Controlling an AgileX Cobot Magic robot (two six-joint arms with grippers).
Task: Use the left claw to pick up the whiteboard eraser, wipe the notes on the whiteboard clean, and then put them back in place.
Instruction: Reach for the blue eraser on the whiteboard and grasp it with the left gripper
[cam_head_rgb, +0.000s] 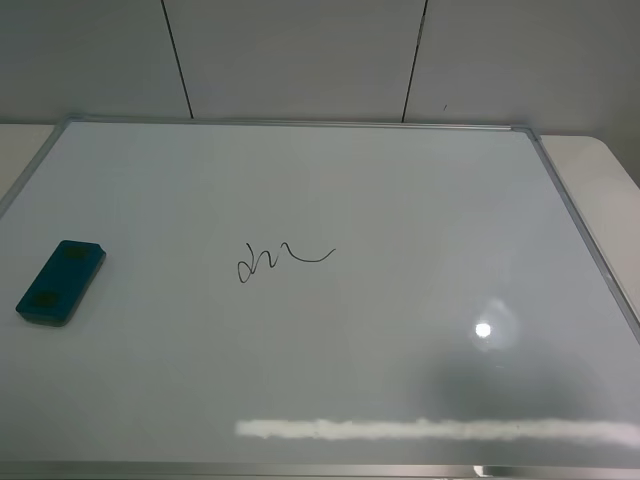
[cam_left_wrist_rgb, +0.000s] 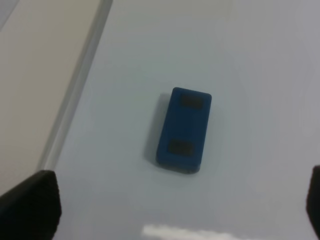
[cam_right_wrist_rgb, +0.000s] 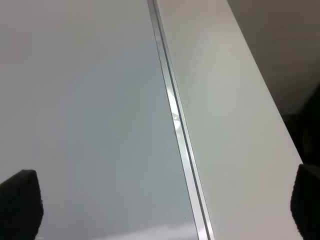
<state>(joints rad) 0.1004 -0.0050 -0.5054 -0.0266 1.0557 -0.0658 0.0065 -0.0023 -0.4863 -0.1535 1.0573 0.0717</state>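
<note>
The teal-blue whiteboard eraser (cam_head_rgb: 61, 281) lies flat near the left edge of the whiteboard (cam_head_rgb: 400, 190). The notes (cam_head_rgb: 280, 260), a thin black scribble, sit left of the board's middle. Neither arm shows in the exterior high view. In the left wrist view the eraser (cam_left_wrist_rgb: 183, 131) lies on the board (cam_left_wrist_rgb: 250, 65) ahead of my left claw (cam_left_wrist_rgb: 172, 210). Its two black fingertips (cam_left_wrist_rgb: 31, 202) stand wide apart, open and empty, apart from the eraser. My right gripper (cam_right_wrist_rgb: 162, 205) is open and empty over the board's edge.
The board's silver frame (cam_head_rgb: 590, 250) runs along the beige table (cam_head_rgb: 615, 165). The frame also shows in the left wrist view (cam_left_wrist_rgb: 75, 95) and in the right wrist view (cam_right_wrist_rgb: 175, 120), with table beyond it (cam_right_wrist_rgb: 225, 115). A grey panelled wall (cam_head_rgb: 300, 50) stands behind.
</note>
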